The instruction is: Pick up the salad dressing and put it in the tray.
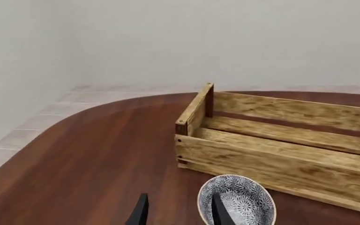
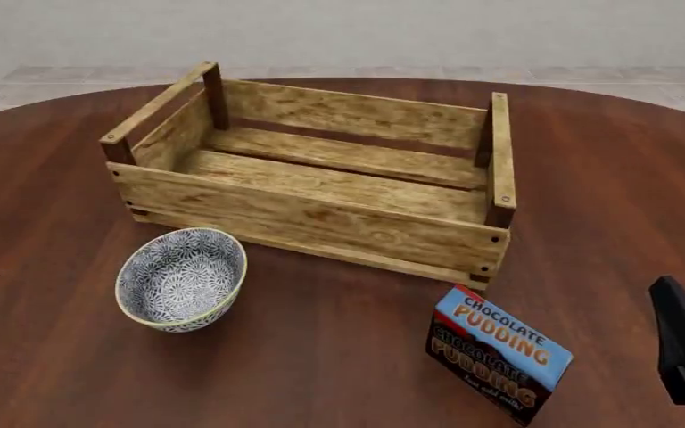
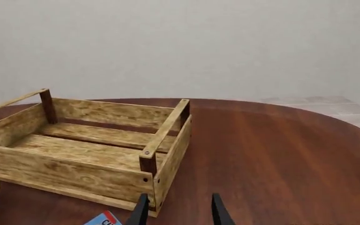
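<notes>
Standing beside the bowl [image 2: 182, 278], the tray [image 2: 318, 214] seems empty.

A round table [image 2: 318, 357] of glossy reddish-brown wood fills most of the front view. Beyond the table's far edge lies a pale tiled floor [image 2: 81, 80], and behind that rises a plain off-white wall [image 2: 342, 27], evenly lit.
</notes>
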{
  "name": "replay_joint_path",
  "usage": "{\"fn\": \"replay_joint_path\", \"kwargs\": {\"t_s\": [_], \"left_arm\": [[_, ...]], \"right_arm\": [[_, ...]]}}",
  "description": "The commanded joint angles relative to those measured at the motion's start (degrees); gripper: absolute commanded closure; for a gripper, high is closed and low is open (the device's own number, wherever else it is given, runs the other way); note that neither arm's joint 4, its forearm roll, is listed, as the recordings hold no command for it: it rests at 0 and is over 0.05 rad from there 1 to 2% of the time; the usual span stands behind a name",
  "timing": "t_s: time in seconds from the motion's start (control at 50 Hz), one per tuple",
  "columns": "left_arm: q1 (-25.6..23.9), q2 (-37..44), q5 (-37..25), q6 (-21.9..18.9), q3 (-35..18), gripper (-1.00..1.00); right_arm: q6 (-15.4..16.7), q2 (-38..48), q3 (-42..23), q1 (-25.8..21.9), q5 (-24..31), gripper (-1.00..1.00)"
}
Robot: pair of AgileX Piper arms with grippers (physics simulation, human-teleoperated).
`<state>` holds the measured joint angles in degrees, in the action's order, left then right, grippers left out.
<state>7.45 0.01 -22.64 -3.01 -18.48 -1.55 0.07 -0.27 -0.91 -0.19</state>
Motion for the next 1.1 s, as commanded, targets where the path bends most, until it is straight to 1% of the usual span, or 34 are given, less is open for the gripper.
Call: {"fn": "replay_joint_path", "kwargs": {"t_s": [0.02, 0.08, 0.38, 0.48, 0.56, 0.78, 1.1], "left_arm": [[3.21, -0.01, -3.08, -0.18, -1.98, -1.0], [4.98, -0.01, -3.89, -0.39, -2.32, -1.0], [9.34, -0.01, -4.77, -1.03, -3.14, -1.0], [11.23, -0.01, -4.63, -0.66, -3.0, -1.0], [11.8, -0.01, -5.29, -0.35, -3.36, -1.0], [14.1, -0.01, -5.77, 0.3, -2.19, -1.0], [19.49, -0.01, -4.73, -0.89, 1.03, -1.0]], "right_arm": [[-0.33, -0.03, 0.13, 0.11, -0.17, -1.0], [-0.42, -0.04, -0.16, 0.17, 0.13, -1.0], [-0.12, -0.06, -0.05, 0.45, -0.37, -1.0], [0.05, -0.05, -0.2, 0.29, -0.14, -1.0], [0.21, -0.05, -0.13, 0.22, -0.13, -1.0], [0.33, -0.05, -0.23, 0.34, 0.18, -1.0], [0.71, -0.05, -0.02, 0.08, 0.36, -1.0]]}}
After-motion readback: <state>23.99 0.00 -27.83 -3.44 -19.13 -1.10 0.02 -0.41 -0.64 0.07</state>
